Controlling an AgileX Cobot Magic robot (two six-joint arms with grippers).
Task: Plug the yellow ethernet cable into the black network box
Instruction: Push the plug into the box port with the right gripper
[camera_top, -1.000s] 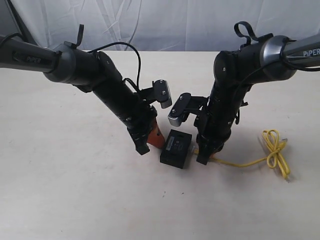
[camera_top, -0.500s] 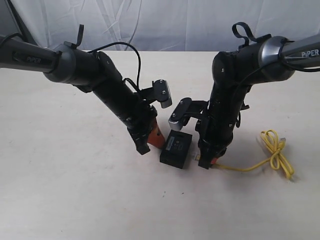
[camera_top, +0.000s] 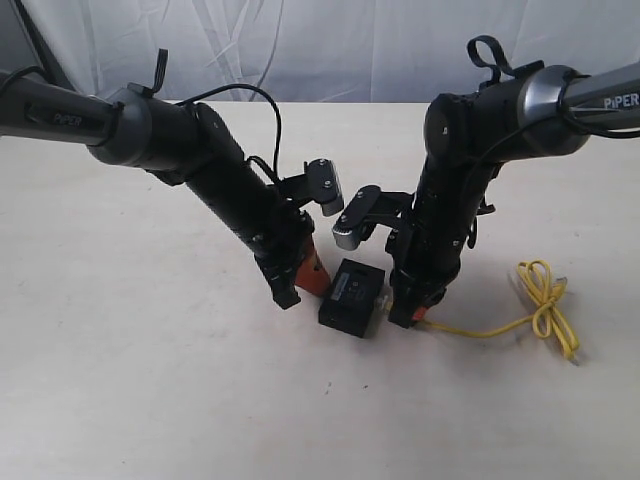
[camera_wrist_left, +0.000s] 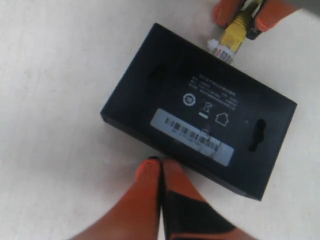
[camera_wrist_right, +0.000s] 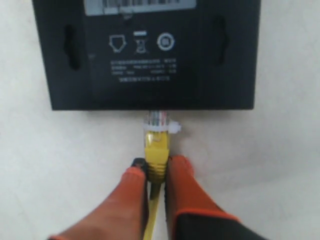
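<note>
The black network box (camera_top: 352, 297) lies flat on the table between the two arms, its white barcode label up (camera_wrist_left: 192, 134). My left gripper (camera_wrist_left: 161, 165) is shut with nothing in it, its orange tips touching the box's long side. Shut on the yellow boot of the yellow ethernet cable (camera_wrist_right: 156, 152) is my right gripper (camera_wrist_right: 156, 167). The clear plug (camera_wrist_right: 161, 121) touches the box's edge (camera_wrist_right: 150, 102); how far it sits in a port I cannot tell. The cord trails right to a knotted loop (camera_top: 543, 296).
Both black arms lean in over the box, the left arm (camera_top: 225, 190) and the right arm (camera_top: 450, 200). A white cloth backdrop (camera_top: 330, 45) hangs behind the beige table (camera_top: 150, 380).
The right gripper shifted only slightly beside the box, now pressing the plug against the box's edge. The knotted loop slid a little left. The left arm and box stayed put.
</note>
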